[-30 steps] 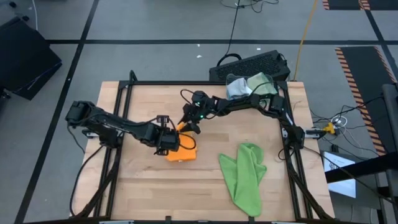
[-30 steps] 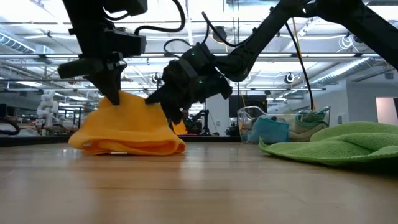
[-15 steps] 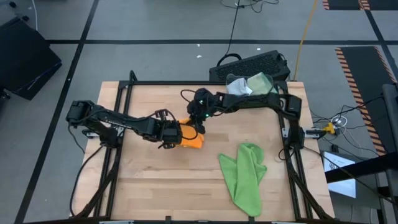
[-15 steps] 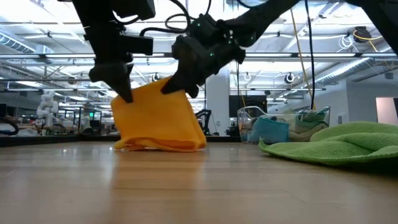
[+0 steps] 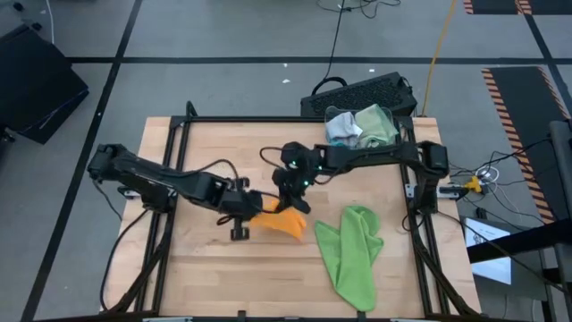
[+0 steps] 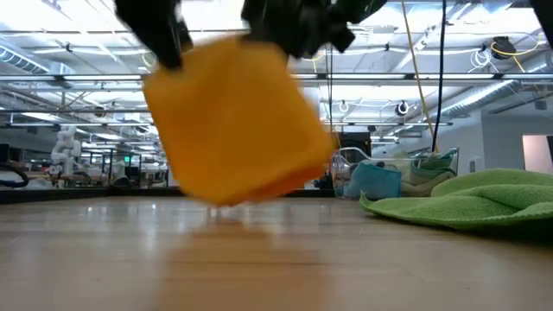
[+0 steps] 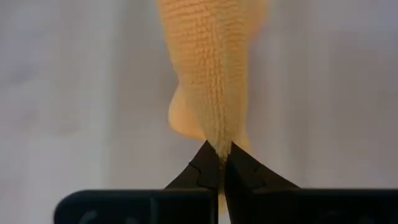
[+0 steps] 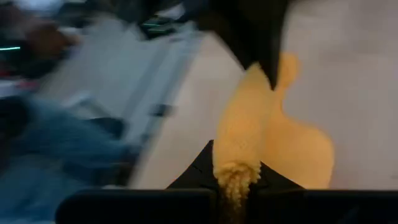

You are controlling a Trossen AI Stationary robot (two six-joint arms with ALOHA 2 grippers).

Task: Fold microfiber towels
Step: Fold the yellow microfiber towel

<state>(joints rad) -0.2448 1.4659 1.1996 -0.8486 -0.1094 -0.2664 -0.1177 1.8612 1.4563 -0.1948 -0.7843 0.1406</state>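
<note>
No text, label, brand, number or sign can be read in any view. Nothing legible is shown on the cloths, the arms, the tabletop or the room behind it.

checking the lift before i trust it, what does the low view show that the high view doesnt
Only the low view: the orange towel hangs clear of the table, air under its bottom edge.

Only the high view: the left gripper and right gripper sit at opposite ends of the towel.

Both: the lime green towel lies heaped on the table, and a clear bin holds more cloths.
</note>
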